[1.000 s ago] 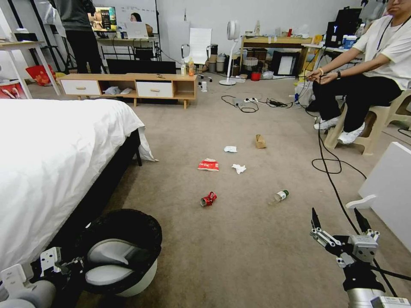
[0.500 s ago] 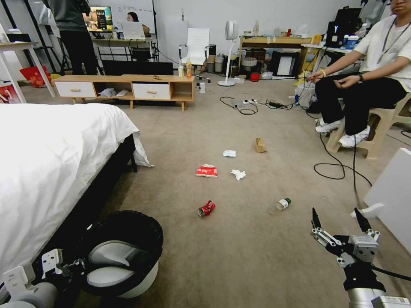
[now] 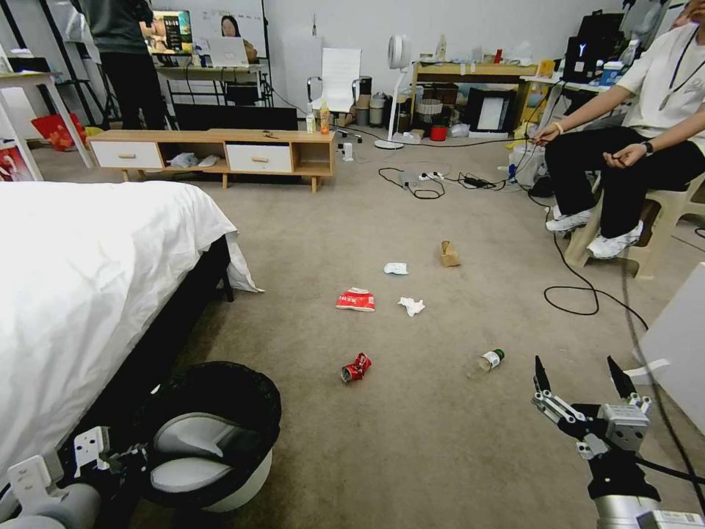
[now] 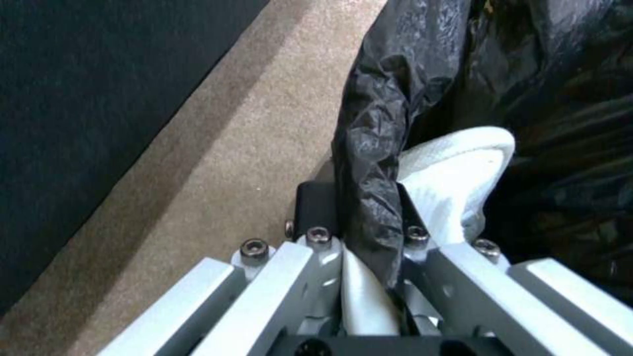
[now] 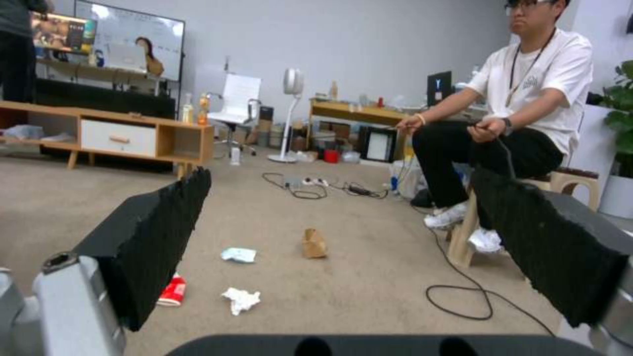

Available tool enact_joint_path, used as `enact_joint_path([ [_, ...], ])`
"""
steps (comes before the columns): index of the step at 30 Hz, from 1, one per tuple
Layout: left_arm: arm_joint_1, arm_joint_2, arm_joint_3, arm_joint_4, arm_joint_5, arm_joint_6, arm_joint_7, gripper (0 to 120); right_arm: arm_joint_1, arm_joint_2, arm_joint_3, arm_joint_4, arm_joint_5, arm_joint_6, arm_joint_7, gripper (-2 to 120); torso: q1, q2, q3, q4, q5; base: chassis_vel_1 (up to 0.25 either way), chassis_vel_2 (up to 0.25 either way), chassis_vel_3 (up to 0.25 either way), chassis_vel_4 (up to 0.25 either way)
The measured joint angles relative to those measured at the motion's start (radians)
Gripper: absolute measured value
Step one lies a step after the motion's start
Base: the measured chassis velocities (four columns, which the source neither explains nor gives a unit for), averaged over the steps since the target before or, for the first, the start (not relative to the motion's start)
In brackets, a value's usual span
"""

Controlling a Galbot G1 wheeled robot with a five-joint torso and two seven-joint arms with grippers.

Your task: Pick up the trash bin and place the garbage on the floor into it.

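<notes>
while the trash bin point(image 3: 209, 448) is clamped by its bagged rim in the left end effector point(image 4: 366, 247) beside the bed point(image 3: 88, 279), the right end effector point(image 3: 576, 378) is held spread wide, near right, garbage point(image 3: 356, 367) scattered on the floor point(image 3: 411, 455) ahead.

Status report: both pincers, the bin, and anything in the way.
Left pincer shut on small round white bin's black-bagged rim. Right pincer open, low, empty. Crushed red can nearest on beige carpet; black cable to its right.

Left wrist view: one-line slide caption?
Left gripper shut on the trash bin rim and its black bag, above the floor.
</notes>
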State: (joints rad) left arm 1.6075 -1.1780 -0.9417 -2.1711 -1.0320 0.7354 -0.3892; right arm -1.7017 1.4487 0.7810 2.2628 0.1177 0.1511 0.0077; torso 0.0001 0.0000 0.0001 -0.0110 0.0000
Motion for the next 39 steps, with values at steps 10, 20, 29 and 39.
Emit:
enact_joint_path([
  [10,-0.001,0.005,0.000,0.006,0.004,0.000,0.009,3,0.000,0.004,-0.003,0.000,-0.001,0.000,-0.002,100,0.000,0.000,0.000,0.0000,0.0000,0.000,0.000,0.000,0.000],
  [20,-0.002,0.005,-0.003,0.010,0.018,0.000,0.024,3,0.001,0.004,-0.003,-0.002,-0.001,0.000,-0.005,100,0.000,0.000,0.000,0.0001,0.0000,0.000,0.000,0.000,0.000],
  [29,-0.001,0.004,-0.005,0.011,0.018,0.000,0.025,3,0.001,-0.001,-0.005,-0.004,0.002,-0.002,-0.005,100,0.000,0.000,0.000,0.0000,0.0000,0.000,0.000,0.000,0.000],
  [39,-0.002,0.001,-0.007,0.011,0.017,0.000,0.022,3,0.001,-0.005,-0.008,-0.004,0.016,-0.004,-0.007,100,0.000,0.000,0.000,0.0000,0.0000,0.000,0.000,0.000,0.000],
])
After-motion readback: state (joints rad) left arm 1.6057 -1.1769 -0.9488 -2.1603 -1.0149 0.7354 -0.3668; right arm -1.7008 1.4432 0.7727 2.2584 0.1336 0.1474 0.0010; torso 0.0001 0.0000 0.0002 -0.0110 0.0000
